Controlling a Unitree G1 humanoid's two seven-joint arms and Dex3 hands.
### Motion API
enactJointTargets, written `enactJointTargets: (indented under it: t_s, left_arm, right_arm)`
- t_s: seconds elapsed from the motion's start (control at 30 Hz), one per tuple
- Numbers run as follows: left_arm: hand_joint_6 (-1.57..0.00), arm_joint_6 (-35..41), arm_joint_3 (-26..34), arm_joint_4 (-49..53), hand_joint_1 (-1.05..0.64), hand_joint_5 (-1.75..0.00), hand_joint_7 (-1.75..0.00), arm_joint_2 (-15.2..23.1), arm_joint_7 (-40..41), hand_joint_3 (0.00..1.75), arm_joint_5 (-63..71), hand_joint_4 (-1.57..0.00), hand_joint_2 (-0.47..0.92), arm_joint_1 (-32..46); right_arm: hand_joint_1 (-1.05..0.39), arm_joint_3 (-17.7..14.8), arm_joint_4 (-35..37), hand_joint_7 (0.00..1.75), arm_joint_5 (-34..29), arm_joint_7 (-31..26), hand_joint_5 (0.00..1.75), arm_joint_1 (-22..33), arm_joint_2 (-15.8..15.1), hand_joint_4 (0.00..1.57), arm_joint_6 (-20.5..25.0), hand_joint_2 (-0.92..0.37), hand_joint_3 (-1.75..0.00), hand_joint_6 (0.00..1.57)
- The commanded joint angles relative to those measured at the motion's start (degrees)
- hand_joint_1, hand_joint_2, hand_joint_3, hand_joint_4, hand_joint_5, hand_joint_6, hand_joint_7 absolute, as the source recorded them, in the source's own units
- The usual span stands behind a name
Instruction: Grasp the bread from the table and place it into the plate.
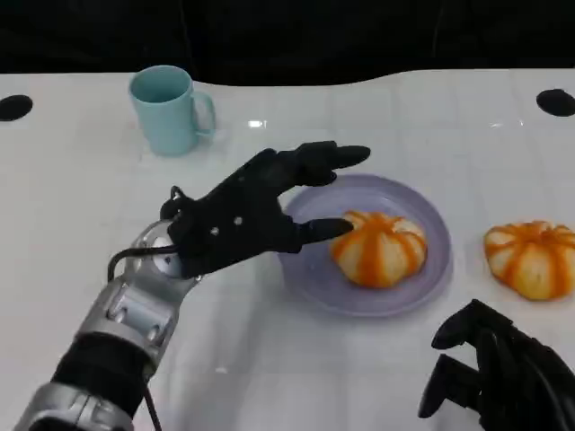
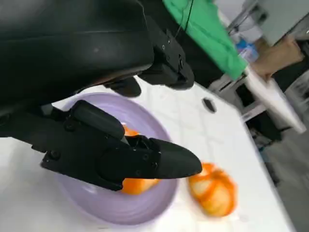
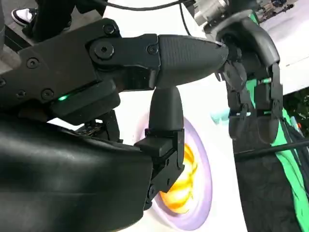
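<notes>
One orange-striped bread (image 1: 379, 249) lies in the lilac plate (image 1: 422, 296), right of its middle. My left hand (image 1: 260, 211) hovers over the plate's left rim with fingers spread and nothing in it; its thumb tip sits right beside the bread. In the left wrist view the thumb (image 2: 145, 162) crosses in front of that bread (image 2: 137, 184) on the plate (image 2: 96, 205). A second striped bread (image 1: 532, 259) rests on the table right of the plate, and the left wrist view shows it too (image 2: 215, 191). My right hand (image 1: 499, 373) hangs low at the near right, holding nothing.
A teal cup (image 1: 166, 109) stands at the back left of the white table (image 1: 81, 215). Black round marks sit at the far left edge (image 1: 13, 107) and far right edge (image 1: 555, 101). The right wrist view shows the plate (image 3: 205, 164) and bread (image 3: 182, 191) beyond my right hand (image 3: 145, 72).
</notes>
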Motion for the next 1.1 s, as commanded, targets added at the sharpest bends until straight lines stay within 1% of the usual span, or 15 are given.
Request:
enactJointTargets:
  t_s: [0.03,0.1,0.17,0.2,0.23,0.3,0.33,0.4,0.47,0.5,0.53,0.6,0.77,0.97,1.1]
  left_arm:
    - [-0.65,-1.3,2.8,-3.0,-0.61,-1.17,-0.27,-0.9,-0.9,0.29,-5.0,-0.3,0.92,3.9]
    - [-0.67,-1.2,3.8,-4.7,-0.59,-1.2,-0.29,-1.7,-0.8,0.29,-7.2,-0.32,0.92,6.0]
    - [-0.59,-1.1,5.4,-7.7,-0.53,-1.27,-0.57,-2.7,-0.5,0.31,-10.1,-0.35,0.92,9.4]
    - [-0.53,-0.9,5.8,-8.9,-0.52,-1.32,-0.75,-2.9,-0.4,0.32,-10.9,-0.36,0.92,10.6]
    - [-0.5,-0.6,6.0,-9.7,-0.52,-1.34,-0.82,-2.9,-0.4,0.32,-11.1,-0.37,0.92,11.1]
    - [-0.48,-0.7,6.6,-11.4,-0.52,-1.35,-0.88,-3.1,-0.8,0.33,-12.3,-0.37,0.92,12.6]
    - [-0.47,-0.9,7.0,-12.4,-0.53,-1.42,-1.02,-3.3,-1.0,0.33,-13.2,-0.4,0.92,13.7]
    - [-0.45,-1.0,7.5,-13.7,-0.55,-1.47,-1.14,-3.3,-1.3,0.34,-14.3,-0.42,0.92,14.9]
    - [-0.44,-0.7,7.5,-14.1,-0.55,-1.49,-1.17,-3.3,-1.4,0.34,-14.5,-0.43,0.92,15.1]
    - [-0.44,0.2,8.1,-16.2,-0.55,-1.49,-1.18,-3.9,-0.7,0.34,-15.8,-0.43,0.92,17.3]
    - [-0.5,1.2,8.7,-18.3,-0.58,-1.56,-1.29,-4.5,-0.3,0.35,-17.1,-0.51,0.92,19.4]
    - [-0.53,3.0,9.4,-21.7,-0.59,-1.61,-1.38,-5.5,-0.1,0.36,-19.5,-0.56,0.92,22.6]
    - [-0.55,6.7,10.5,-26.9,-0.59,-1.73,-1.46,-7.2,-3.3,0.34,-26.9,-0.59,0.92,27.6]
    - [-0.54,7.5,11.3,-28.6,-0.62,-1.75,-1.64,-8.2,-5.3,0.36,-31.1,-0.7,0.92,32.1]
    - [-0.54,9.9,11.9,-30.7,-0.61,-1.75,-1.72,-8.2,-6.2,0.36,-33.3,-0.73,0.92,35.1]
  right_arm:
    - [-0.52,-0.4,-0.2,1.73,0.4,0.1,1.75,0.0,-0.7,0.59,0.2,-0.92,-0.51,0.36]
    - [-0.52,-0.5,0.1,1.73,0.3,0.3,1.75,-0.3,-0.8,0.59,0.0,-0.92,-0.51,0.36]
    - [-0.53,-0.5,0.7,1.73,0.1,0.5,1.75,-0.6,-0.9,0.6,-0.3,-0.92,-0.51,0.36]
    - [-0.52,-0.5,0.8,1.73,0.0,0.5,1.75,-0.7,-0.9,0.6,-0.4,-0.92,-0.51,0.37]
    - [-0.52,-0.5,0.8,1.73,-0.1,0.5,1.75,-0.7,-0.9,0.6,-0.5,-0.92,-0.51,0.37]
    - [-0.52,-0.5,1.0,1.73,-0.1,0.6,1.75,-0.8,-1.0,0.61,-0.6,-0.92,-0.51,0.37]
    - [-0.52,-0.6,1.1,1.73,-0.1,0.7,1.75,-0.9,-1.0,0.61,-0.7,-0.92,-0.51,0.38]
    - [-0.52,-0.6,1.3,1.73,-0.1,0.9,1.75,-0.9,-1.0,0.62,-0.8,-0.92,-0.5,0.39]
    - [-0.52,-0.6,1.4,1.73,-0.1,1.0,1.75,-1.0,-1.0,0.62,-0.9,-0.92,-0.5,0.39]
    - [-0.52,-0.7,1.4,1.73,0.1,1.1,1.75,-0.9,-0.9,0.62,-1.0,-0.92,-0.5,0.39]
    - [-0.52,-0.8,1.4,1.73,0.2,1.1,1.75,-0.9,-0.9,0.62,-0.9,-0.92,-0.5,0.4]
    - [-0.52,-0.8,1.2,1.73,0.3,1.0,1.75,-0.8,-0.9,0.62,-0.7,-0.92,-0.5,0.4]
    - [-0.52,-0.8,0.9,1.71,0.3,0.8,1.75,-0.7,-0.9,0.61,-0.5,-0.92,-0.49,0.39]
    - [-0.52,-0.6,0.9,1.72,0.0,1.0,1.75,-0.7,-1.1,0.61,-0.7,-0.92,-0.5,0.39]
    - [-0.53,-0.6,0.9,1.71,0.2,0.8,1.75,-0.7,-0.9,0.62,-0.5,-0.92,-0.49,0.39]
